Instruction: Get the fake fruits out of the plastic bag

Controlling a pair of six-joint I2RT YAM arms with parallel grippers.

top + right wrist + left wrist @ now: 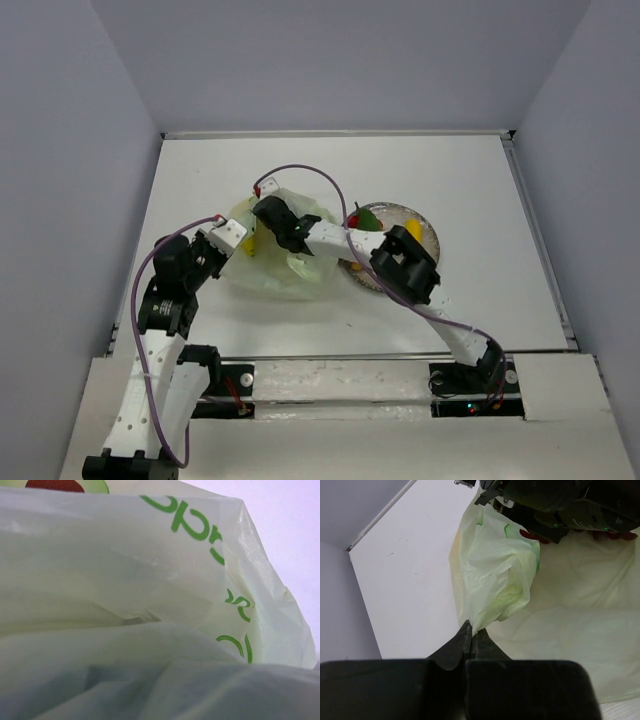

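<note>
Plastic bag (290, 275) pinched by left gripper (470, 631) (axis unclear); right gripper (266, 192) state untellable.

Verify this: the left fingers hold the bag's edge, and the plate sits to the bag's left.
Wrong on the side. The plate sits to the right of the bag, as the top view shows. The left fingers do hold the bag's edge.

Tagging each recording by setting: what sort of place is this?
Probably a lab robot test cell, not a home: a white table boxed in by plain grey walls, with a plastic bag and a plate as props.
</note>
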